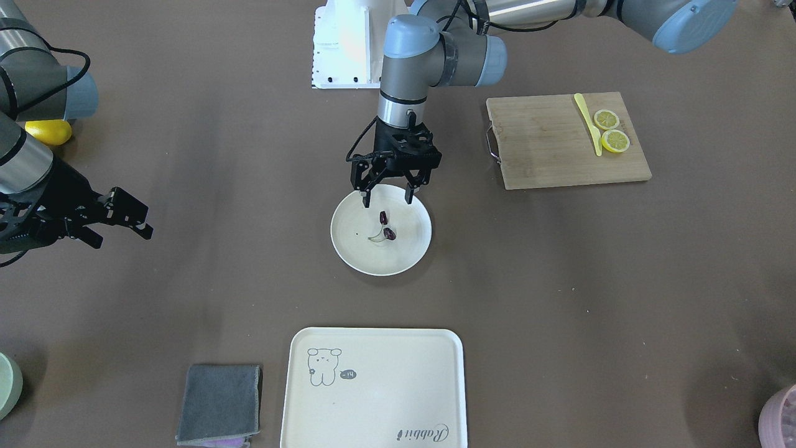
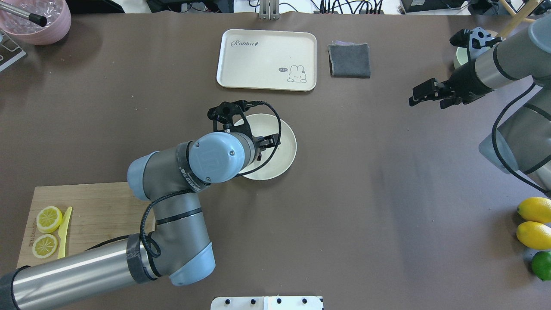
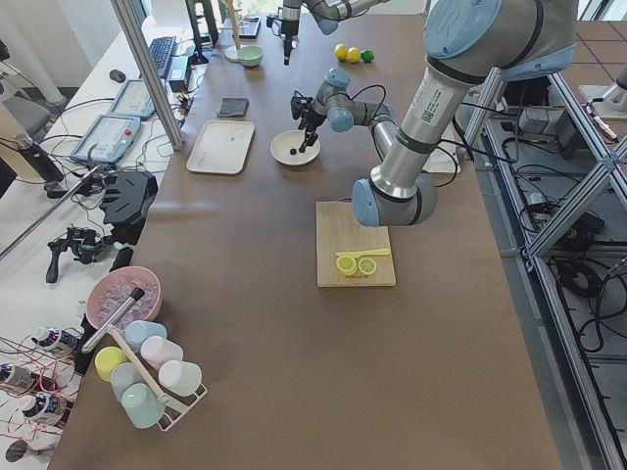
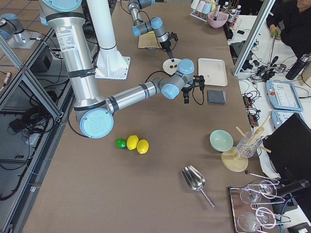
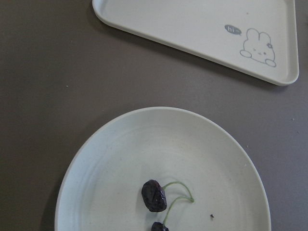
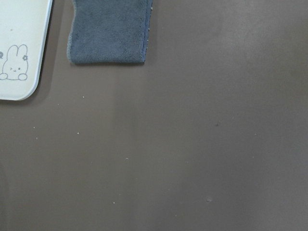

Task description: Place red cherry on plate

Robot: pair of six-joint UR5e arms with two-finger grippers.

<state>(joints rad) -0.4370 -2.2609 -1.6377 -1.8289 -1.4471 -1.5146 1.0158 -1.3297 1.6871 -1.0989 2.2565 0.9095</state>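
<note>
The red cherry (image 1: 385,225), a pair of dark maroon fruits on a pale green stem, lies inside the round cream plate (image 1: 348,255) near the table's middle. My left gripper (image 1: 387,200) hangs open just above the plate's robot-side rim, its fingertips apart and clear of the fruit. In the left wrist view the red cherry (image 5: 154,195) rests low on the plate (image 5: 120,159), beside a tiny dark speck. My right gripper (image 1: 124,239) hovers open and holds nothing, far off to the robot's right over bare table.
A rectangular cream tray (image 1: 373,386) with a drawing and a folded grey cloth (image 1: 221,401) lie on the operators' side. A wooden cutting board (image 1: 547,143) holds two lemon slices and a yellow knife. Whole lemons (image 2: 533,224) and a lime sit by the right arm.
</note>
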